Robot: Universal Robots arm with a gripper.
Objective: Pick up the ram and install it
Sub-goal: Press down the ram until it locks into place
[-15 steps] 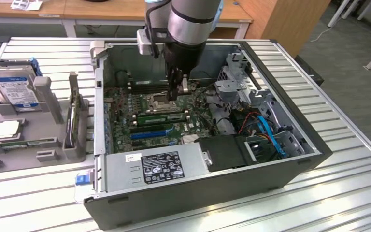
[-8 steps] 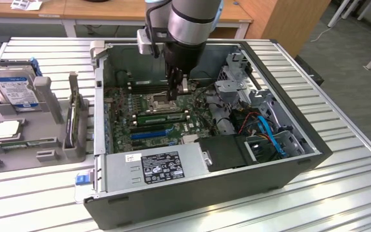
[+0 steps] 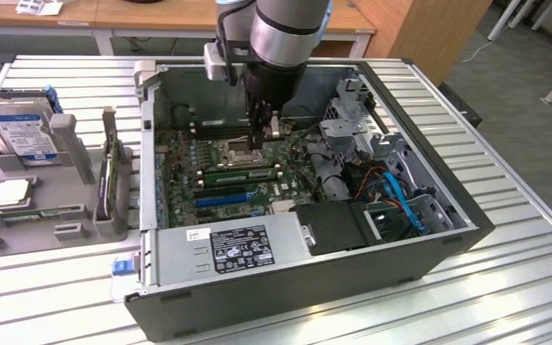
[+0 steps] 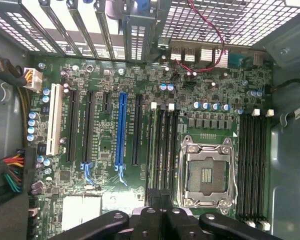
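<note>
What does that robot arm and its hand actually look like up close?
The arm is a thick silver-grey cylinder with a dark band, and a black cable runs down its side. A pale grey box is mounted beside its wrist. Its hand is slim, black and metallic, with bolted black linkages.

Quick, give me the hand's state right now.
Hand: closed, down inside the computer case over the motherboard; it holds nothing.
</note>
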